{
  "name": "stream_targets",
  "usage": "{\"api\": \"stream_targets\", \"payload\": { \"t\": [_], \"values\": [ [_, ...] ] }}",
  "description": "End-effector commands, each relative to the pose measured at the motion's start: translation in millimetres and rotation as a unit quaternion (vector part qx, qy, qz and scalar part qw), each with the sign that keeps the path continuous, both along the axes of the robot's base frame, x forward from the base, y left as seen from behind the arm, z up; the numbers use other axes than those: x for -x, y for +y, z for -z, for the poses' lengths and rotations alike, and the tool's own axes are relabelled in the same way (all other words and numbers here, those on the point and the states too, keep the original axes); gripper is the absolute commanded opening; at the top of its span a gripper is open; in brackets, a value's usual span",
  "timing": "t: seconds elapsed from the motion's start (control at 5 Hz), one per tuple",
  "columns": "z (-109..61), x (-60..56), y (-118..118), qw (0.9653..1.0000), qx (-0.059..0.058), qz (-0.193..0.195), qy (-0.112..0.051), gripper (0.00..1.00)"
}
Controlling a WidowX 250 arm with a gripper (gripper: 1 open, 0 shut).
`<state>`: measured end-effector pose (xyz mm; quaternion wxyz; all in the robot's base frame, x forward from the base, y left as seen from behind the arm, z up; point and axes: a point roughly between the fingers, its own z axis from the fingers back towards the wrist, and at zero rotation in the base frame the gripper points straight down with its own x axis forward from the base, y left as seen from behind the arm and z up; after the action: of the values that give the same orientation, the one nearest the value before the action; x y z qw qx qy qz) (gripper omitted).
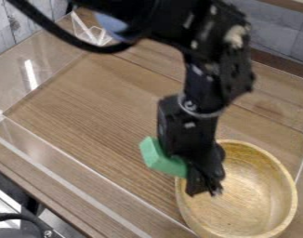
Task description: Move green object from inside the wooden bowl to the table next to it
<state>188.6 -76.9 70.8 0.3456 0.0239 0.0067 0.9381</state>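
The mint-green object (157, 154) hangs in my black gripper (187, 167), which is shut on it. It sits at the left outer edge of the wooden bowl (256, 197), over the rim and the table (92, 112) beside it. I cannot tell whether it touches the tabletop. The bowl's inside shows bare tan wood. My fingers (206, 178) reach down over the bowl's left rim and hide part of it. The right end of the green object is covered by the gripper.
Low clear acrylic walls (30, 70) run along the table's left and front edges. My black arm (204, 56) comes in from the upper left, with a blue part behind it. The bowl stands at the front right corner.
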Motion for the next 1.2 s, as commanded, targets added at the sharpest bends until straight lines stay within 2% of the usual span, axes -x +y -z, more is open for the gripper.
{"api": "stream_targets", "payload": {
  "t": [0.0, 0.2, 0.6, 1.0],
  "values": [
    [-15.3, -16.5, -8, 0.9986, 0.011, -0.042, -0.031, 0.00],
    [-18.7, -21.3, -10, 0.9960, 0.009, -0.084, -0.030, 0.00],
    [-22.5, -15.0, -17, 0.9925, 0.008, -0.119, -0.027, 0.00],
    [-28.6, -25.0, -4, 0.9910, 0.007, -0.131, -0.024, 0.00]
  ]
}}
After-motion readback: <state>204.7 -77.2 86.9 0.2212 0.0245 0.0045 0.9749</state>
